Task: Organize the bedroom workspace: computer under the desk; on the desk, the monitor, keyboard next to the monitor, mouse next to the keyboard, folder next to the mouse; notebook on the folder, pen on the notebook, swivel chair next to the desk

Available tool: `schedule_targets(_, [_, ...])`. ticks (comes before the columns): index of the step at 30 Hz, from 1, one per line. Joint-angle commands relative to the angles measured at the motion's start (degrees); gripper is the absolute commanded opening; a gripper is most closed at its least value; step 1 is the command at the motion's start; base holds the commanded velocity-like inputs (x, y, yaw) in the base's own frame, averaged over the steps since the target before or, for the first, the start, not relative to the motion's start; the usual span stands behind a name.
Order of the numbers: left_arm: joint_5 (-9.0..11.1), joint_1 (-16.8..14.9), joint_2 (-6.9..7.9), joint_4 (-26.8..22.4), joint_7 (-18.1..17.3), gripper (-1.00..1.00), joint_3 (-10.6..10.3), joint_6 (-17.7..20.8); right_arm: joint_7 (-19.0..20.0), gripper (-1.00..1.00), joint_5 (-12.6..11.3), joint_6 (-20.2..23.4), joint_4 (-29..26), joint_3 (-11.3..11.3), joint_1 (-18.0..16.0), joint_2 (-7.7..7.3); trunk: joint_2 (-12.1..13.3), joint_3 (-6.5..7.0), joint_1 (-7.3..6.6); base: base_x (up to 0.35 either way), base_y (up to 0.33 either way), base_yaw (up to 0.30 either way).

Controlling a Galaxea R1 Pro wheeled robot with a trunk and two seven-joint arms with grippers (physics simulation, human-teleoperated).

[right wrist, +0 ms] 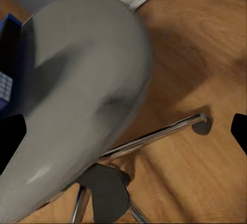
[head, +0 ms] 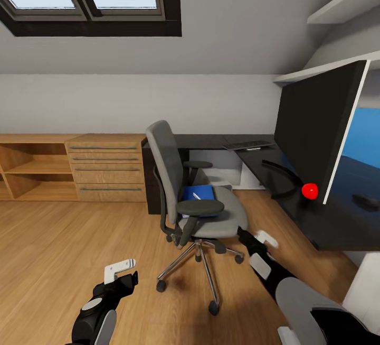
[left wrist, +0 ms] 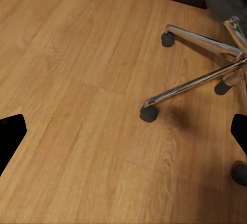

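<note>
At frame centre in the head view, one grey padded chair on a chromed five-spoke base faces right toward the black desk. A flat blue folder with a white pen lies on its seat. Both grippers, left and right, hang wide and empty, the left over wooden floor, the right at the seat's front edge.

grey chair with dark armrests and chrome legs on black casters; blue folder on its seat, a white pen on it; black desk; black monitor with white edge; red ball; honey wood floor and drawers; white walls
</note>
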Motion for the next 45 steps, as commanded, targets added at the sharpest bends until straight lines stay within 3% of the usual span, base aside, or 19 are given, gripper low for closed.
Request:
schedule_targets(1, [0.6,0.0,0.01,-0.1,0.5,1.0,-0.1,0.1,0.3,1.0,-2.4,0.7,-0.2,-0.3,0.0,-0.26,0.0,-0.06,-0.01,0.0,0.0,0.0])
schedule_targets(5, [0.6,0.0,0.06,-0.1,0.6,1.0,0.0,0.1,1.3,1.0,-11.2,2.7,-1.3,-0.5,-0.1,-1.18,0.0,-0.06,-0.01,0.0,0.0,0.0])
schedule_targets(6, [0.7,0.0,0.09,-0.2,0.4,1.0,0.9,0.1,2.0,1.0,-17.5,3.5,-2.5,-0.4,-0.1,-1.2,0.0,-0.06,-0.01,0.0,0.0,0.0])
schedule_targets(23, [0.7,0.0,0.1,-0.2,0.3,1.0,2.4,0.1,2.1,1.0,-18.8,3.4,-2.8,-0.5,0.0,-1.33,0.0,-0.06,-0.01,0.162,0.0,0.0])
schedule_targets(27, [0.7,0.0,0.13,-0.2,0.6,1.0,2.6,0.1,2.0,1.0,-18.9,2.3,-2.7,-0.6,0.0,-2.65,0.0,-0.06,-0.01,0.13,-0.01,0.0])
schedule_targets(35, [0.7,0.0,0.26,-0.2,0.4,1.0,4.4,0.1,1.9,1.0,-18.9,1.3,-2.6,-0.6,0.0,-3.58,0.0,-0.06,-0.01,0.093,-0.01,0.0])
schedule_targets(45, [0.8,0.0,0.27,-0.2,0.2,1.0,5.9,0.1,1.8,1.0,-19.0,1.2,-2.5,-0.6,0.0,-3.86,0.0,-0.06,-0.01,0.168,-0.038,0.0])
